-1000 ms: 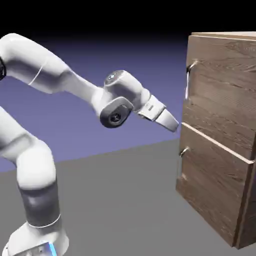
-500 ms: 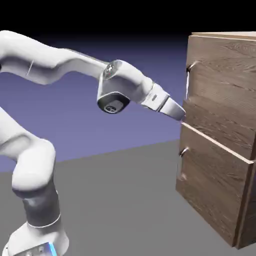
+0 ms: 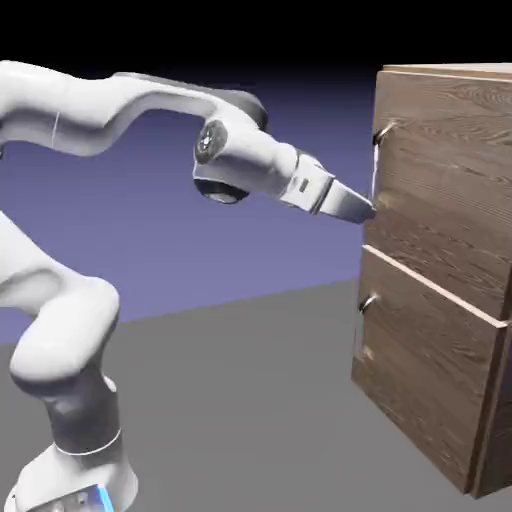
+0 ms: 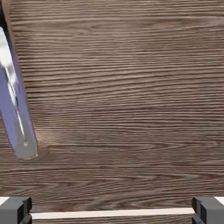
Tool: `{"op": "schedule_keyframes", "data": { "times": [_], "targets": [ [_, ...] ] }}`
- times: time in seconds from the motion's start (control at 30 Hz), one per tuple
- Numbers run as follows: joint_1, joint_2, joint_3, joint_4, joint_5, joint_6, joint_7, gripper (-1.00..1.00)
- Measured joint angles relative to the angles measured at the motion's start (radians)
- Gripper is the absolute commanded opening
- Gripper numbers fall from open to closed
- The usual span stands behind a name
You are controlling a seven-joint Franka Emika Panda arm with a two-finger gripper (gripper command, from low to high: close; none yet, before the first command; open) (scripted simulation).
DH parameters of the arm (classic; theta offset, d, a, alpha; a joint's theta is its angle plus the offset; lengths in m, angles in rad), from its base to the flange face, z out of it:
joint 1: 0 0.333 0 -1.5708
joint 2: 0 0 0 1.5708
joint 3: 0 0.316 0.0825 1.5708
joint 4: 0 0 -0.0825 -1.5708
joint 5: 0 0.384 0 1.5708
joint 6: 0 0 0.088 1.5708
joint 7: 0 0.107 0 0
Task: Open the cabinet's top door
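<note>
1. Brown wood-grain cabinet stands at the right of the exterior view on the grey counter. Its top door is the larger upper panel, shut flush, with a small silver handle at its left edge.
2. White robot arm reaches toward that door, hand tilted downward. Its fingers stand wide apart and hold nothing. Their tips are very close to the wood, just below the handle; contact cannot be told.
3. Seen from the hand view, the handle sits far to the upper left, outside the gap between the two grey fingertips, which frame bare wood and the pale seam above the lower panel.
4. Likely risk: closing here would pinch nothing, or the fingers would scrape the panel, because the handle is off-centre.
5. Second risk: pushing further forward would jam the tips against the shut door.
6. Free room lies to the left of the cabinet front, over open counter, enough for the door to swing. The lower handle is well below and clear.
</note>
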Motion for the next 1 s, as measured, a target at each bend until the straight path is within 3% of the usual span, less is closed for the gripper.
{"op": "schedule_keyframes", "data": {
  "times": [1.0],
  "targets": [
    [-0.401, -0.096, 0.406, 0.208, 1.304, -0.084, -1.025, 0.0]
  ]
}}
